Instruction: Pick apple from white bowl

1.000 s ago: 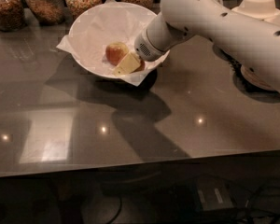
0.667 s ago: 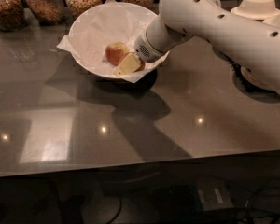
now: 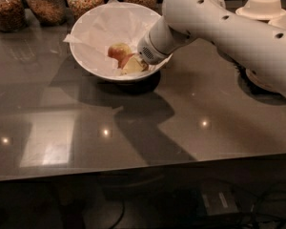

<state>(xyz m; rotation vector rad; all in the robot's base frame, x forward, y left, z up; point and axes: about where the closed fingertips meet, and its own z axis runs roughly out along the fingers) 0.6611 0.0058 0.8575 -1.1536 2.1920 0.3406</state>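
Observation:
The white bowl (image 3: 93, 56) stands at the back middle of the dark table, lined with crinkled white paper whose corners stick out over the rim. The apple (image 3: 117, 50), red with a yellowish patch, lies in the bowl's lower right part. My gripper (image 3: 133, 65) reaches down into the bowl from the right, at the end of the thick white arm (image 3: 219, 27). It sits right beside the apple's lower right side and appears to touch it. The arm's wrist hides the bowl's right rim.
Several glass jars of grains and nuts (image 3: 46, 3) line the back edge left of and behind the bowl. Stacked small white bowls (image 3: 263, 6) stand at the back right. The table's front edge (image 3: 143, 168) runs across the lower frame, with cables below.

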